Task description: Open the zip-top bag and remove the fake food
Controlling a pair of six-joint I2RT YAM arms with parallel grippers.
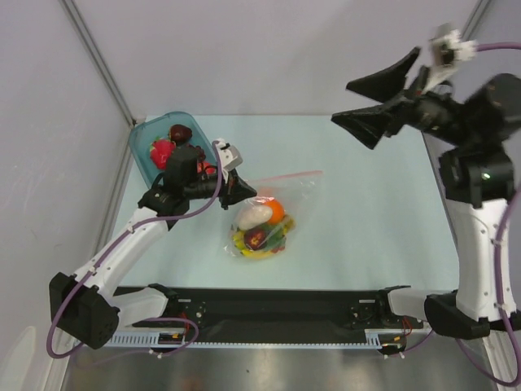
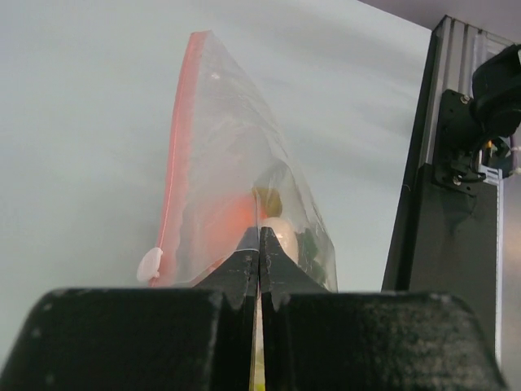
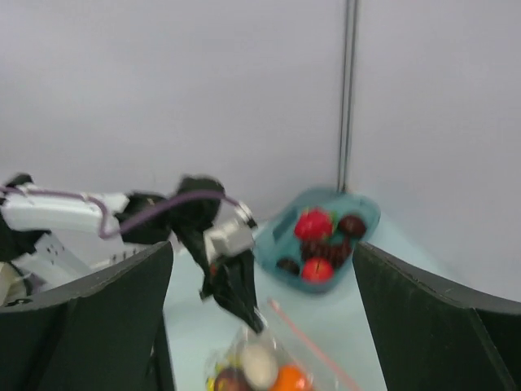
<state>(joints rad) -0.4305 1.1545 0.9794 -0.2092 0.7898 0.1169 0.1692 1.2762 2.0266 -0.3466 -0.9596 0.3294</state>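
From above, your left gripper (image 1: 242,194) reaches low across the table (image 1: 366,220), its fingers pinched shut on the far-left corner of the zip-top bag (image 1: 281,189). The fake food (image 1: 262,228) is heaped inside the bag, the teal tray (image 1: 145,137) sits just behind the arm, and your right gripper (image 1: 346,102) hangs high at the far right, spread wide, with bare table below it. Your left wrist view shows the closed tips (image 2: 259,238) gripping the plastic below the pink zip strip (image 2: 181,138), with a black post (image 2: 440,204) at the right. Your right wrist view looks between wide fingers (image 3: 122,318) down at bag, food and tray.
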